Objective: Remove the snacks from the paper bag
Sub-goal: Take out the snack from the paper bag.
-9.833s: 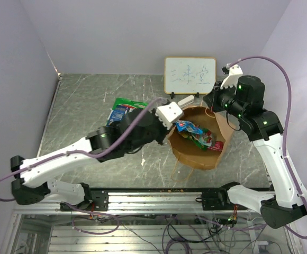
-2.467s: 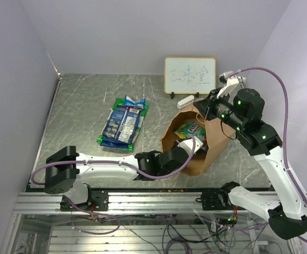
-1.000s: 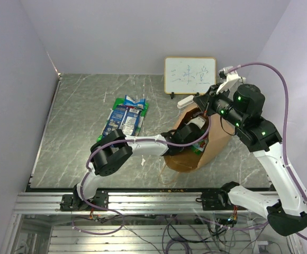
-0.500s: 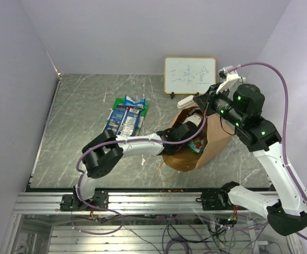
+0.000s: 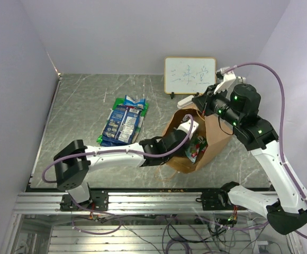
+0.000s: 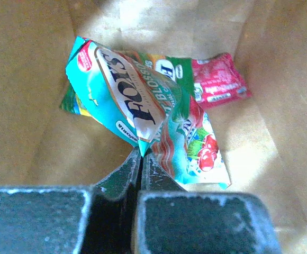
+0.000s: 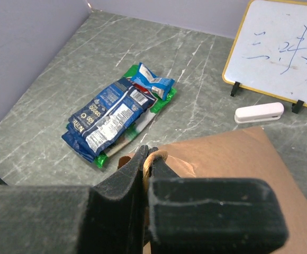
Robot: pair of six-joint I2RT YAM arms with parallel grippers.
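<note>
The brown paper bag (image 5: 217, 138) stands at centre right, mouth tipped toward my left arm. My right gripper (image 7: 149, 153) is shut on the bag's twisted handle (image 7: 159, 156) and holds the far rim up. Inside the bag my left gripper (image 6: 141, 154) is shut on the lower edge of a teal "Fox's" snack packet (image 6: 127, 95). Under that packet lie a green-and-yellow pack (image 6: 198, 153) and a pink pack (image 6: 219, 82). Several snacks (image 5: 124, 119), dark blue over green, lie piled on the table to the left of the bag.
A small framed whiteboard (image 5: 190, 75) stands behind the bag with a white eraser (image 5: 185, 100) in front of it. Purple walls close in the table on the left, back and right. The marble tabletop (image 5: 79, 111) stretches to the left.
My left gripper has shut on the teal packet's edge inside the bag. The left arm's elbow has swung down toward the near left. The right gripper keeps its hold on the handle.
</note>
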